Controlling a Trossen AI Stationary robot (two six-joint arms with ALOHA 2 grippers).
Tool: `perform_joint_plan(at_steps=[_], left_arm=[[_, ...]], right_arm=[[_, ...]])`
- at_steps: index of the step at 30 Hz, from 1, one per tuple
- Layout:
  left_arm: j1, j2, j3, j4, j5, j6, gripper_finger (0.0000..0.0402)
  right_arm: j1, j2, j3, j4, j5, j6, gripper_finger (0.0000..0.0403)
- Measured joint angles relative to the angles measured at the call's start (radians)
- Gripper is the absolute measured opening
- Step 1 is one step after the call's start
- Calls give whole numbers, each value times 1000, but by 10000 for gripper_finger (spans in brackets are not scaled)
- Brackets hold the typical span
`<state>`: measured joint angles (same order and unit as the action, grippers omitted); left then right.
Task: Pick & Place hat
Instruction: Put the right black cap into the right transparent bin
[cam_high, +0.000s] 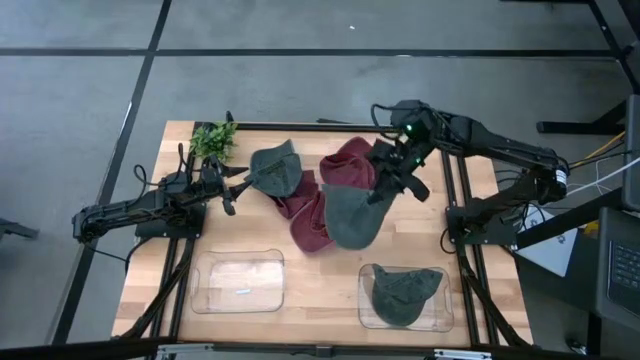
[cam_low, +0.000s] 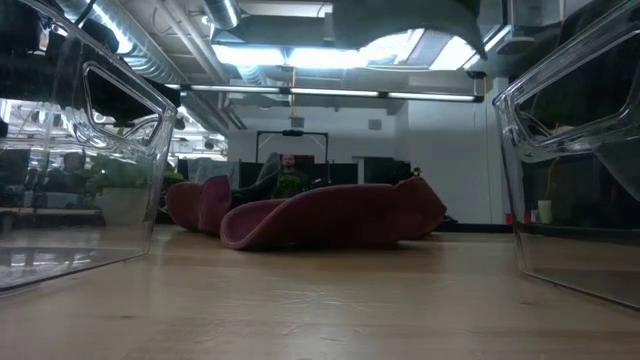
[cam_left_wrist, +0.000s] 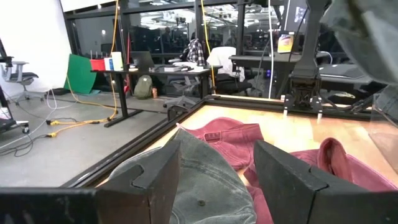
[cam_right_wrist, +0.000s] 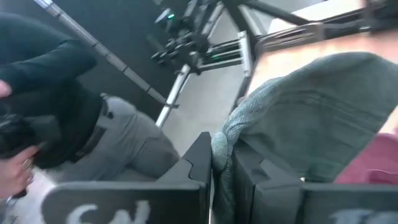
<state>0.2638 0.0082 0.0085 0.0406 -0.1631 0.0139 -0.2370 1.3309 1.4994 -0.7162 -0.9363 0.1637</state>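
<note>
The high view shows a green cap (cam_high: 405, 292) in the right bin (cam_high: 372, 310).

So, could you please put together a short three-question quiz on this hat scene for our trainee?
1. True or false: the right gripper is shut on a green hat.
2. Which bin already holds a hat: (a) the left bin, (b) the right bin?
3. Fill in: the left gripper has its jaws ____ beside another green hat.

Key: 1 true; 2 b; 3 open.
</note>
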Motion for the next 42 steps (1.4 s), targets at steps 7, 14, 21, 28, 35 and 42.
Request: perform_joint_plan(at_steps=[7,14,21,28,35,42], left_arm=[[0,0,0,0,0,0,198],[0,0,0,0,0,0,198],[0,0,0,0,0,0,198],[0,0,0,0,0,0,198],[0,0,0,0,0,0,198],[0,0,0,0,0,0,198]], right_arm=[[140,-34,0,-19,43,115,27],[267,-71,0,-23,55,207,27],[386,-122,0,-55,55,276,27],[503,-186,0,-130,78,334,27],[638,-235,0,-312,262,363,29],[790,-248,0,-344,405,462,27]])
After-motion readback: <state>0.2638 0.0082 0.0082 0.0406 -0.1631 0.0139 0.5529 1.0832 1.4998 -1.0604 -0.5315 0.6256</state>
